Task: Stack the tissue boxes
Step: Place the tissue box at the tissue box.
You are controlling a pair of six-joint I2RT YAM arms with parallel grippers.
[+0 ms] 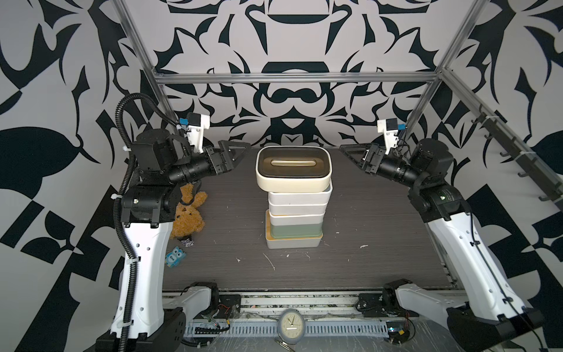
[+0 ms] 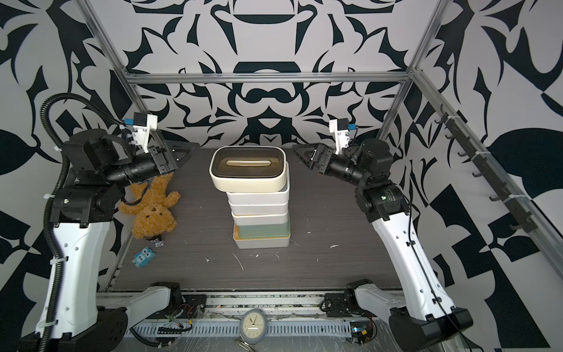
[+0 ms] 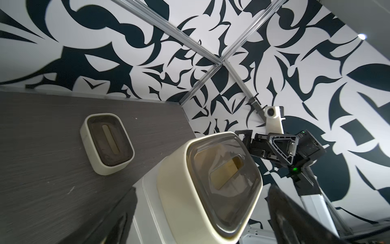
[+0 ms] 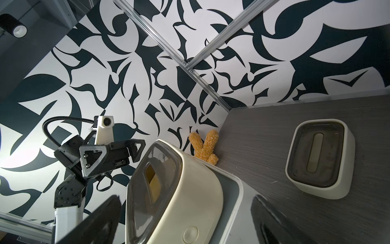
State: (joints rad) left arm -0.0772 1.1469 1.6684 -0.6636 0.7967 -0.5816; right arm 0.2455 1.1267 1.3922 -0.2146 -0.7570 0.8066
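Seemingly, one rounded cream dark-lidded tissue box (image 3: 106, 143) was left unstacked on the bench (image 3: 42, 158); both jaws were spread apart, their closing in on the stack's top box judged next.

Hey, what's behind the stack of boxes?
A cream, dark-lidded box stands on the table behind the stack, apart from it. The wrist views show it; in both top views the stack covers it.

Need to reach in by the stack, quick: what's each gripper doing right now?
Left gripper: open, holding nothing.
Right gripper: open, holding nothing.
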